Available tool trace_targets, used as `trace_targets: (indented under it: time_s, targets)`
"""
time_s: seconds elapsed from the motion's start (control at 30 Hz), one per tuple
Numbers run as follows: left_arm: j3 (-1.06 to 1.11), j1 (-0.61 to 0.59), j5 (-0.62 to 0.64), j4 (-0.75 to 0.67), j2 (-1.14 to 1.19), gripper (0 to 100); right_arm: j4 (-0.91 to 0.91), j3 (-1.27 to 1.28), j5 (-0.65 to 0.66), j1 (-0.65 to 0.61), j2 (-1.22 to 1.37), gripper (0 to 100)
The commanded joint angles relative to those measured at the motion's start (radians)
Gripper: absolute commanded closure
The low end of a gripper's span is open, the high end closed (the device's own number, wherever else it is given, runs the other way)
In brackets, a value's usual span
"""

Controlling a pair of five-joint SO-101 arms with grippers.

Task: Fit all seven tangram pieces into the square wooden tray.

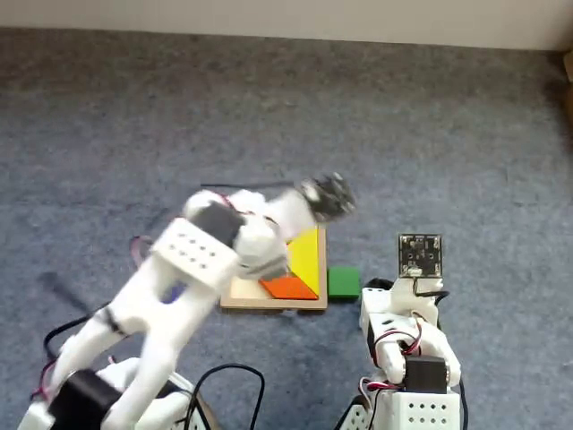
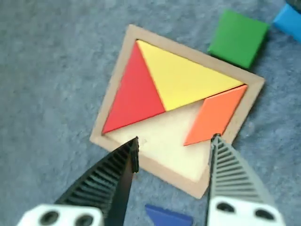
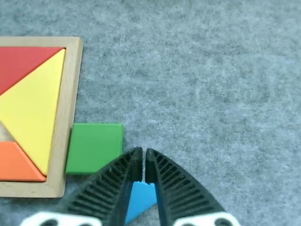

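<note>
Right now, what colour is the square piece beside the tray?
The square piece is green, clearest in right wrist view.

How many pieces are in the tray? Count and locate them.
3: red triangle against one wall, yellow triangle beside it, orange parallelogram in a corner of the square wooden tray. None appears hidden.

wooden tray [image 2: 116, 80] 1 | red triangle [image 2: 136, 89] 1 | yellow triangle [image 2: 183, 77] 1 | orange slanted piece [image 2: 214, 115] 1 | green square [image 2: 237, 37] 1 | light blue piece [image 3: 141, 197] 1 | dark blue piece [image 2: 167, 217] 1

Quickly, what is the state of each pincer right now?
Left pincer: open, holding nothing, above the tray.
Right pincer: closed; whether it grips the light blue piece cannot be told.
</note>
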Motion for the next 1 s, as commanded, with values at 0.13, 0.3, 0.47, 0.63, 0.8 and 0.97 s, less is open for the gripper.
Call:
trace_targets:
  time_s: [0.13,0.3,0.47,0.63,0.8,0.97]
  targets:
    - [-0.01,-0.371,0.075,-0.003,-0.027,75,-0.012,0.091,0.011,0.015,-0.005,97.1]
    - [-0.018,-0.509,0.015,-0.08,0.122,75,-0.012,0.091,0.011,0.015,-0.005,97.1]
    - [-0.096,-0.607,0.012,-0.049,0.308,75,-0.012,0.091,0.011,0.015,-0.005,97.1]
    - [-0.139,-0.625,0.008,0.055,0.429,75,-0.012,0.091,0.011,0.015,-0.005,97.1]
    - [-0.191,-0.615,0.011,0.029,0.464,75,-0.012,0.091,0.011,0.015,-0.005,97.1]
    - [-0.248,-0.578,0.098,-0.072,0.501,75,-0.012,0.091,0.011,0.015,-0.005,97.1]
